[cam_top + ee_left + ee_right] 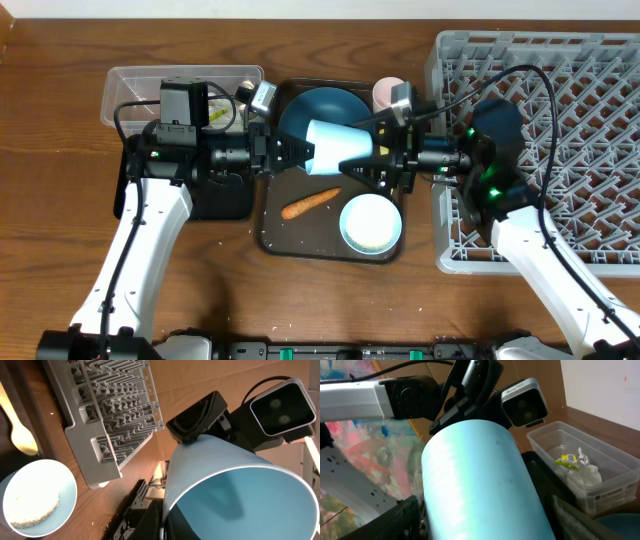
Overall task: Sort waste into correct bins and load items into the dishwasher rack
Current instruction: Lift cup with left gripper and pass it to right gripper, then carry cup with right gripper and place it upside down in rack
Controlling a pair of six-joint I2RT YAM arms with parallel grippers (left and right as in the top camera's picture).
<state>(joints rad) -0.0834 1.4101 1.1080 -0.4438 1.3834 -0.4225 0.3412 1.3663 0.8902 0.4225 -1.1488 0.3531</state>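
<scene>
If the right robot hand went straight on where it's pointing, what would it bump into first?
The light blue cup, lying sideways in the air right in front of the right gripper. The left gripper holds its other end, as far as I can tell.

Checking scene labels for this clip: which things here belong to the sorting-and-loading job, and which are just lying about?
Job: light blue cup, carrot, bowl, blue plate, pink cup, yellow spoon, clear tub, black tray, rack.
Lying about: brown serving tray.
</scene>
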